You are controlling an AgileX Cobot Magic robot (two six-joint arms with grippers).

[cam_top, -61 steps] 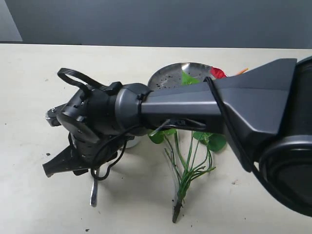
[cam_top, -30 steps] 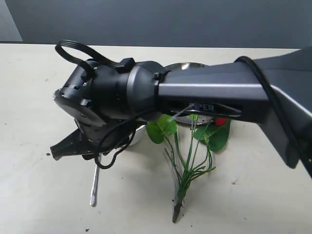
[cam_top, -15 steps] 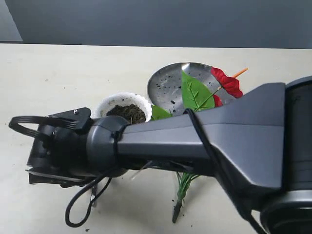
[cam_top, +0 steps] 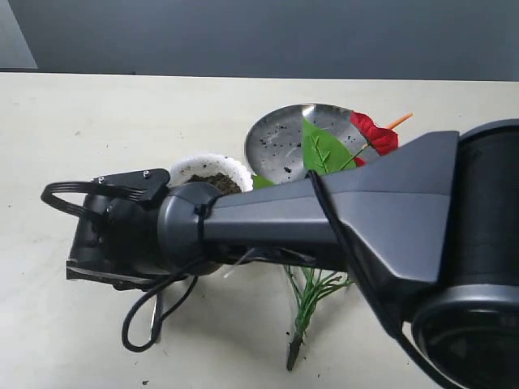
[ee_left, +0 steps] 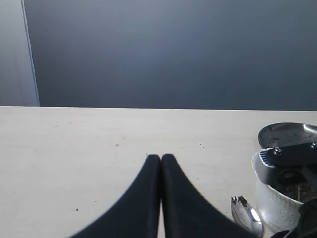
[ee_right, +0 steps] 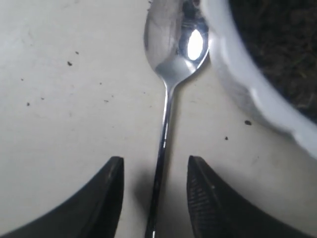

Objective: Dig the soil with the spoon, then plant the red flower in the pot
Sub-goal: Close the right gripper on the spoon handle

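Observation:
The spoon (ee_right: 168,74) lies flat on the table, its bowl next to the white scalloped pot (ee_right: 247,84). My right gripper (ee_right: 154,166) is open, one finger on each side of the thin handle, not touching it. Dark soil (cam_top: 212,180) fills the pot (cam_top: 207,164). The red flower (cam_top: 373,134) lies across the steel plate, its green stems (cam_top: 312,300) trailing toward the front. In the exterior view my right wrist (cam_top: 122,235) hides the fingers and most of the spoon. My left gripper (ee_left: 161,157) is shut on nothing, over bare table.
A round steel plate (cam_top: 280,138) speckled with dirt sits behind the pot. The long right arm (cam_top: 340,219) spans the table from right to left above the flower stems. Stray soil specks dot the table (ee_right: 69,63).
My right arm swung down and left, uncovering the pot, and settled low over the spoon. In the last half second the wrist shifted slightly right. The flower and pot stayed put.

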